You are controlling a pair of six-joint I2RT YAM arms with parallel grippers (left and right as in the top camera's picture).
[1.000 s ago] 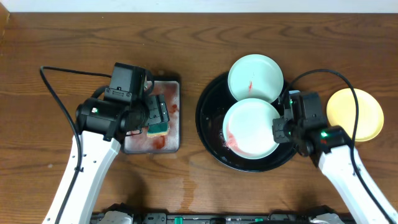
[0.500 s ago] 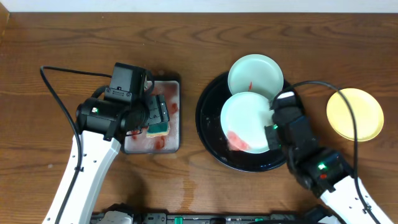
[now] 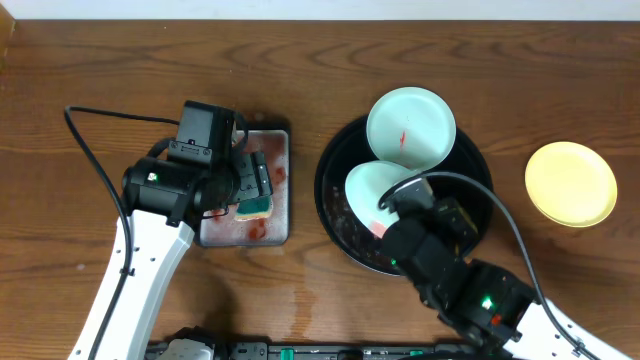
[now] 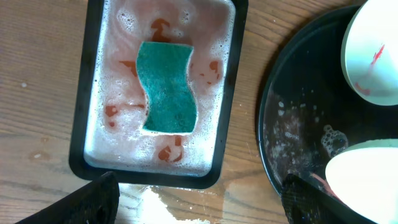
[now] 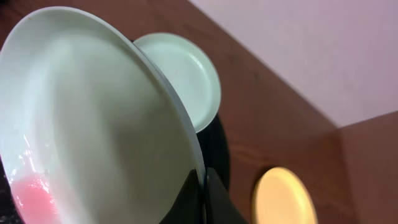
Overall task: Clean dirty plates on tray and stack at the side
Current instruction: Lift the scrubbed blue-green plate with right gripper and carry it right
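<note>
Wiping is the step in hand, as I judge it. My right gripper (image 5: 202, 186) pinches the rim of one mint plate (image 3: 372, 185) and holds it tipped up on edge above the tray (image 3: 335, 150), with a pink-red smear pooled at its low side. My left gripper (image 4: 196, 202) hangs over the small tray (image 4: 81, 93), jaws spread wide with nothing between them. The sponge (image 4: 166, 87) lies flat in the reddish foam below, touched by neither finger. The far plate (image 3: 410, 122), also mint, sits at the tray's back edge, overlapping the rim, and a red streak on it says it waits its turn. The yellow plate (image 3: 571, 183) lies on the bare table (image 3: 500, 60) to the right, well apart from the tray. I see no red on it from above, so I take it for cleaned and for the base of the stack. Next, I think, my left must drop onto the sponge, close across its narrow waist, lift it and carry it to the tipped plate's face. My right has to keep the plate over the tray so drips fall inside. Its hold is only a thin bite on a wet rim, and I reckon the sponge's push could swing the plate round that point.
</note>
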